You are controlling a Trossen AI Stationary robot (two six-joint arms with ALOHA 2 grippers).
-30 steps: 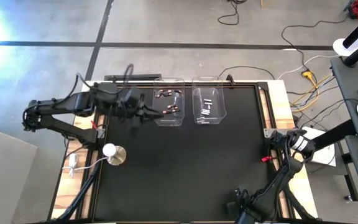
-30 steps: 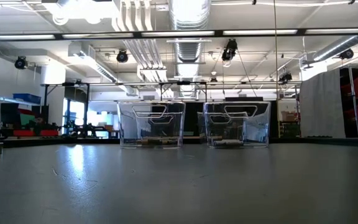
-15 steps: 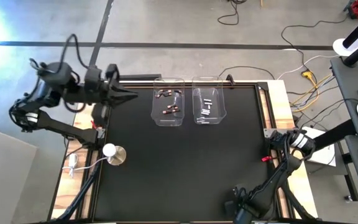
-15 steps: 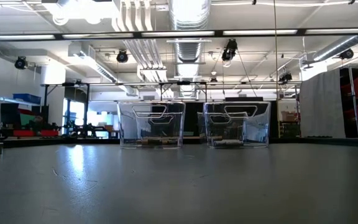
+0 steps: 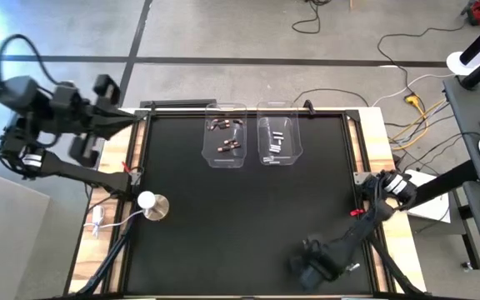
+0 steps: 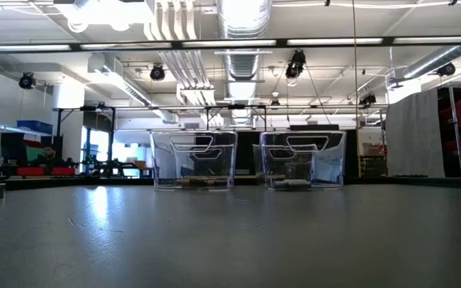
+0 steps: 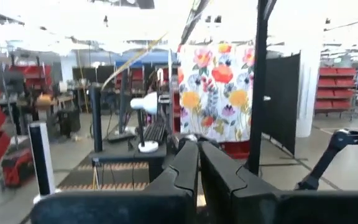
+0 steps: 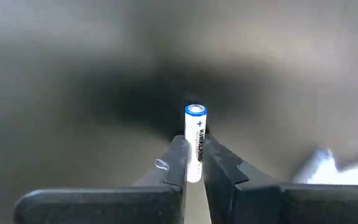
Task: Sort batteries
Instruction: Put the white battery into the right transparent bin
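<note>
Two clear bins stand at the table's far edge. The left bin (image 5: 226,137) (image 6: 194,160) holds dark batteries (image 5: 227,147). The right bin (image 5: 279,142) (image 6: 304,160) holds silvery batteries (image 5: 277,142). My right gripper (image 5: 307,265) (image 8: 194,177) points down near the table's near edge, right of centre. It is shut on a white battery (image 8: 195,140) with a blue plus end. My left gripper (image 5: 136,117) (image 7: 199,149) is shut on nothing. It is raised over the table's far left edge and points about level. My right gripper pinches the white battery by its two long sides (image 8: 194,163) between its two fingers, toward the end away from the blue plus end (image 8: 196,112). The fingers come from above. The blue end reaches past the fingertips. Whether the battery rests on the table, I cannot tell.
A white round-based knob (image 5: 152,205) with a cord sits near the table's left edge. A small red object (image 5: 356,212) sits at the right edge. The black mat between the bins and my right gripper is bare.
My left gripper has drawn back from beside the left bin toward the table's left edge. It has risen and rolled at the wrist. My right arm has shifted only a little at the table's near right.
</note>
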